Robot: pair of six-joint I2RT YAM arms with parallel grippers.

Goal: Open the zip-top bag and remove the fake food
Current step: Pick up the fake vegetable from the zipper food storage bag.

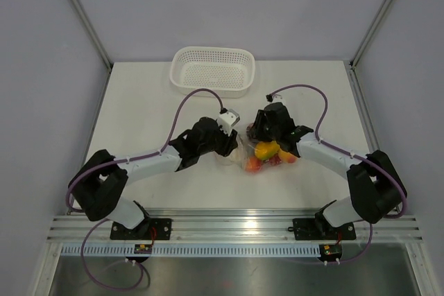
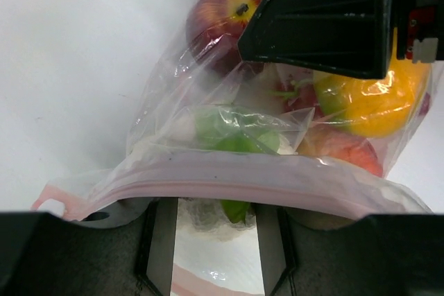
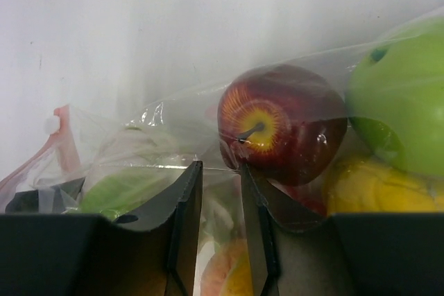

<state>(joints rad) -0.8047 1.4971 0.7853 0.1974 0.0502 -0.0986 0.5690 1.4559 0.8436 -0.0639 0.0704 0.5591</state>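
Both my arms reach inward, elbows out, wrists angled down over mid-tabletop (image 1: 139, 102). Zip-top bag (image 1: 243, 157) lies there between grippers, fake food (image 1: 266, 149) inside: red apple (image 3: 283, 124), green apple (image 3: 402, 95), yellow piece (image 2: 378, 98). My left gripper (image 2: 215, 247) grips white-and-green fake food inside bag, past pink zip strip (image 2: 229, 178). My right gripper (image 3: 220, 227), jaws narrow, is at bag wall beside red apple.

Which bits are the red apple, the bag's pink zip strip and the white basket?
red apple (image 3: 298, 119): right wrist view, dark red side.
pink zip strip (image 2: 236, 175): left wrist view, middle of strip.
white basket (image 1: 211, 89): top view, near wall.
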